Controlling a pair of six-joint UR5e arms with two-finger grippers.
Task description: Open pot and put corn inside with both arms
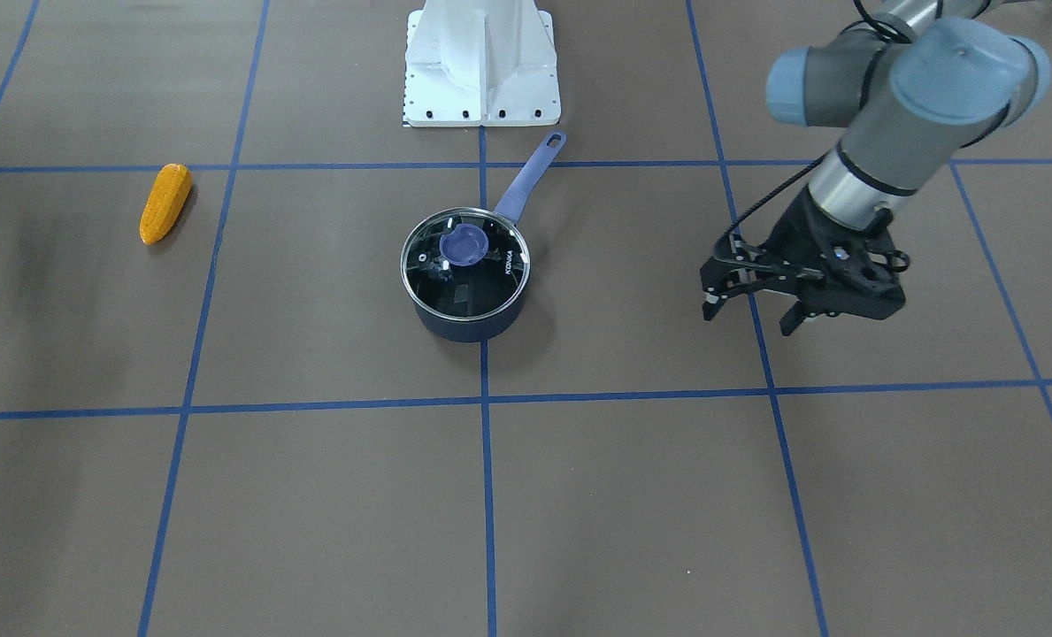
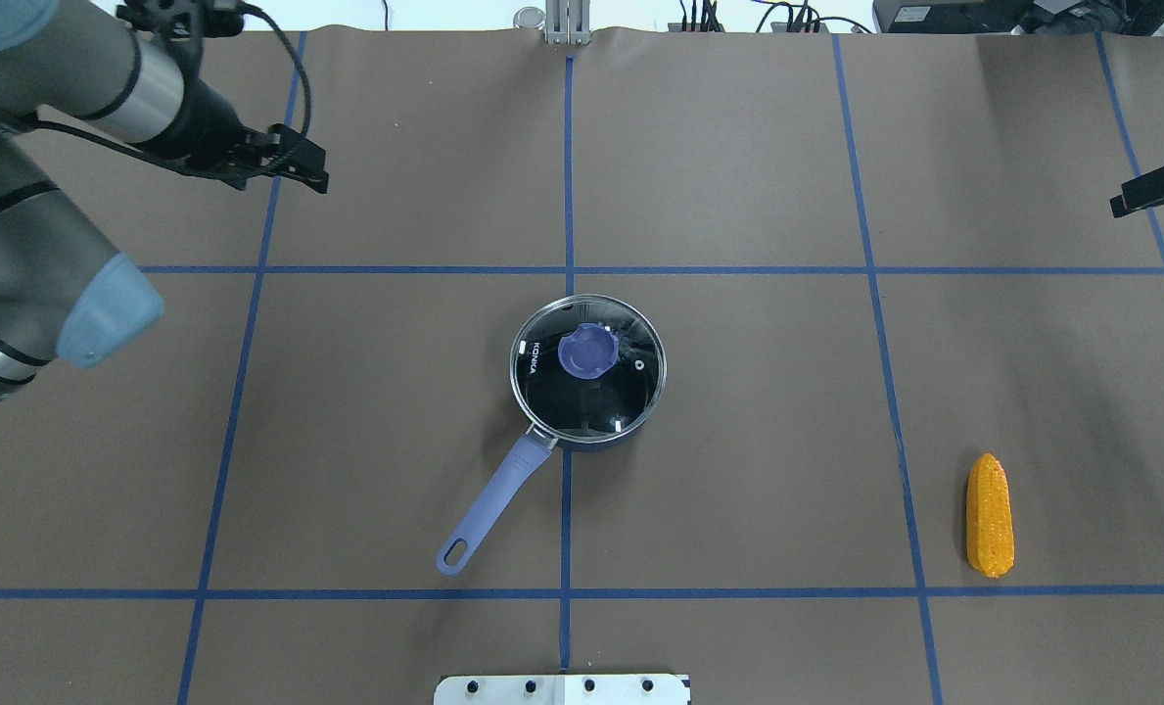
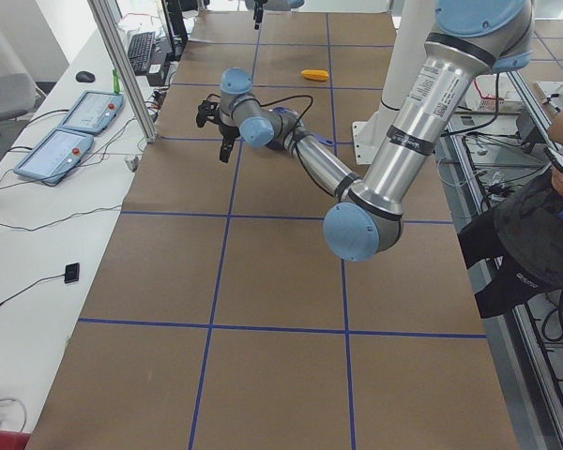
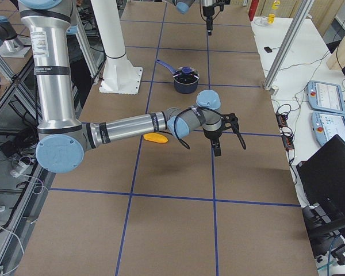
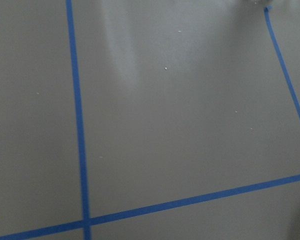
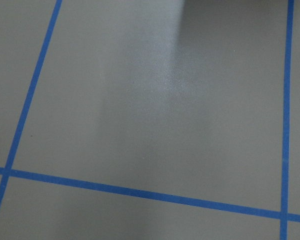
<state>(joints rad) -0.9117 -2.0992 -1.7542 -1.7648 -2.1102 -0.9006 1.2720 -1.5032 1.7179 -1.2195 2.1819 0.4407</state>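
A dark blue pot (image 1: 464,329) stands mid-table, shut by a glass lid (image 2: 591,401) with a blue knob (image 1: 464,244). Its long handle (image 2: 493,509) points toward the robot base. The corn (image 1: 165,203) lies alone on the robot's right side and also shows in the overhead view (image 2: 990,514). My left gripper (image 1: 749,320) is open and empty, hovering well to the pot's side and beyond it (image 2: 325,171). My right gripper (image 4: 230,148) hovers past the corn with its fingers apart and empty; only its edge shows overhead (image 2: 1144,191). Both wrist views show only bare table.
The white base pedestal (image 1: 481,62) stands at the robot's table edge. Blue tape lines grid the brown table. Control tablets (image 3: 84,112) lie on a side bench, and a seated person (image 3: 535,225) is beyond the table's edge.
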